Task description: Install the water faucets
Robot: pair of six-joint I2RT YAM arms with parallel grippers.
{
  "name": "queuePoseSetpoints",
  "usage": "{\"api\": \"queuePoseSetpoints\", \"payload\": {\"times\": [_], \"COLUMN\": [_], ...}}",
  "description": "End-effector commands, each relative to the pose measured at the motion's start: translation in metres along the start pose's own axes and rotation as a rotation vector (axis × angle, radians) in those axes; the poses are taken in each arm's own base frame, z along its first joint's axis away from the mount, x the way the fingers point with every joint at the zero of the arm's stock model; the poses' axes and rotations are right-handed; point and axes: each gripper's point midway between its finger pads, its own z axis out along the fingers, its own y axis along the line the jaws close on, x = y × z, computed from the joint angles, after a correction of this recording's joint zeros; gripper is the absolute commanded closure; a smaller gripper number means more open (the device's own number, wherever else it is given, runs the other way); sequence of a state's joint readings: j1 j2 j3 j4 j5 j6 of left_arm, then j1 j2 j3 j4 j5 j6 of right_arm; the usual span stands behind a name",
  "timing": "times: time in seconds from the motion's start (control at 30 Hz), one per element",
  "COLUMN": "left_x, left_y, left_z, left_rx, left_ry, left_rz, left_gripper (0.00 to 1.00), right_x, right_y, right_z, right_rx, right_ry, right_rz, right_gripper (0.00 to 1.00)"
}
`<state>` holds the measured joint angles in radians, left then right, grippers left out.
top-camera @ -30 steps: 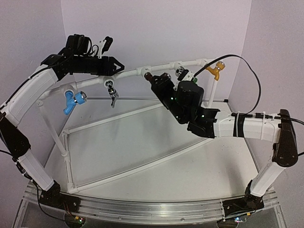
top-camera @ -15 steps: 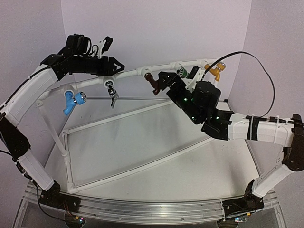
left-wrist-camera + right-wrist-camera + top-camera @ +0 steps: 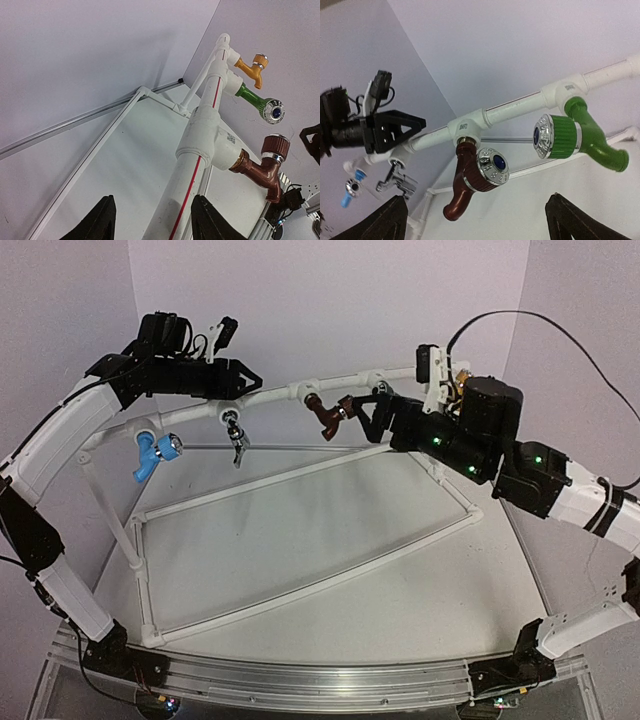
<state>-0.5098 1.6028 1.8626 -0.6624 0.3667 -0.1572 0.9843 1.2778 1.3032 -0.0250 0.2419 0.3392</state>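
The right gripper (image 3: pixel 480 212) stands wide open, holding and touching nothing. Just ahead of it, between its fingers, the dark brown faucet (image 3: pixel 465 185) hangs from a white tee (image 3: pixel 467 127) whose small label is unreadable. The left gripper (image 3: pixel 154 202), half-open, hovers just above the white pipe (image 3: pixel 200 150).

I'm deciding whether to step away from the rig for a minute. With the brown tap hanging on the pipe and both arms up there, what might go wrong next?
The brown faucet hangs from its tee with the right end effector open and clear; if poorly seated, it may loosen or drop. The left end effector is just above the white pipe, so any jerk might knock it.
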Motion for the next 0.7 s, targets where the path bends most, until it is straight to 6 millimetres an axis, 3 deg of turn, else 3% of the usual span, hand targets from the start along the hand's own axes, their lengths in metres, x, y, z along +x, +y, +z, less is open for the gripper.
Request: {"api": "queuePoseSetpoints", "payload": {"times": [0.0,0.1,0.17,0.23,0.37,0.5,0.67], "left_x": [0.098,0.099,0.099,0.099,0.099,0.1,0.101], "left_y": [0.015,0.015,0.015,0.016,0.016,0.016,0.017], "left_z": [0.024,0.024,0.024,0.022,0.019,0.019,0.02], "left_rx": [-0.019,-0.02,-0.021,-0.027,-0.033,-0.035,-0.038], "left_ry": [0.341,0.345,0.347,0.348,0.344,0.346,0.35], "left_rz": [-0.14,-0.142,-0.143,-0.144,-0.138,-0.139,-0.139], "left_gripper": [0.46,0.46,0.46,0.46,0.46,0.46,0.46], "right_x": [0.045,0.079,0.084,0.077,0.051,0.05,0.047], "right_y": [0.011,-0.009,-0.015,-0.014,0.005,0.017,0.024], "right_z": [-0.009,0.001,0.008,0.014,0.01,0.006,0.016], "right_rx": [-0.06,-0.051,-0.02,0.013,0.035,0.047,0.128], "right_ry": [0.195,0.309,0.321,0.3,0.154,0.08,0.016], "right_rz": [-0.835,-1.312,-1.537,-1.626,-1.714,-1.831,-1.976], "right_gripper": [0.02,0.02,0.02,0.02,0.02,0.02,0.06]}}
